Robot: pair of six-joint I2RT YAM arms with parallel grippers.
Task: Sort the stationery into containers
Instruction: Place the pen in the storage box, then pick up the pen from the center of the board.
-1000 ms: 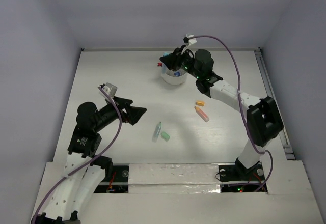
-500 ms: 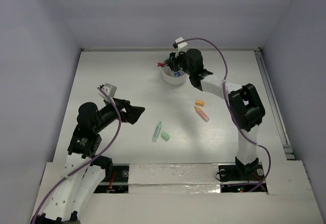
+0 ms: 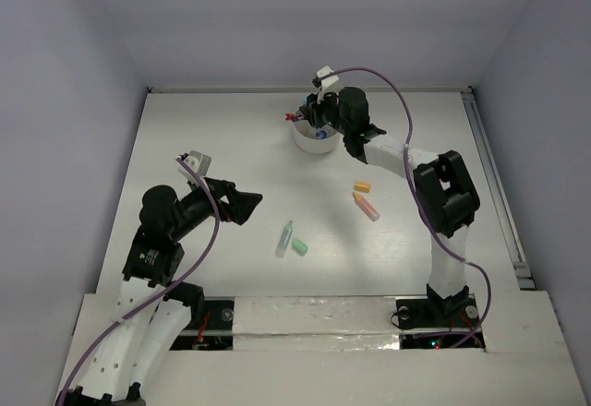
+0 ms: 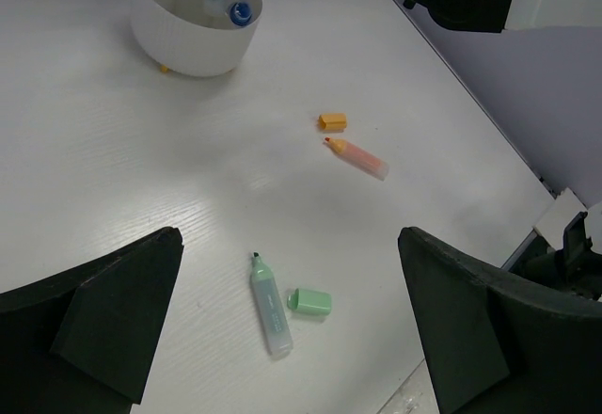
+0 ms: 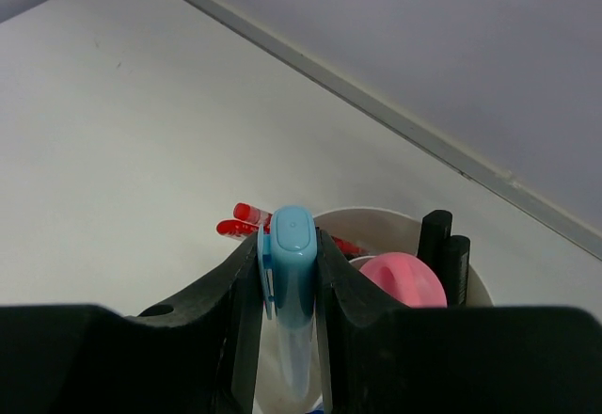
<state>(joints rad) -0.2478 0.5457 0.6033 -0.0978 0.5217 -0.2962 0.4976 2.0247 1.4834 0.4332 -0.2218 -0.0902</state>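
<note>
The white cup (image 3: pixel 314 138) (image 4: pixel 193 42) stands at the far middle of the table. My right gripper (image 3: pixel 319 116) (image 5: pixel 290 245) hangs over it, shut on a light blue marker (image 5: pixel 292 263) that points down into the cup (image 5: pixel 395 216). Red pens (image 5: pixel 240 221), a pink piece (image 5: pixel 404 282) and black pens (image 5: pixel 442 245) stand inside. A green marker (image 3: pixel 284 238) (image 4: pixel 270 312) and its green cap (image 3: pixel 300 247) (image 4: pixel 309 301) lie loose mid-table. Farther right lie an orange marker (image 3: pixel 367 207) (image 4: pixel 357 157) and an orange cap (image 3: pixel 362 186) (image 4: pixel 332 121). My left gripper (image 3: pixel 249 205) (image 4: pixel 292 325) is open and empty, left of the green marker.
A metal rail (image 3: pixel 489 166) runs along the table's right edge. Grey walls close in the back and both sides. The table's far edge (image 5: pixel 376 103) lies just behind the cup.
The right arm has come down with the blue marker, which now sits right over the cup. The left arm has not moved.
</note>
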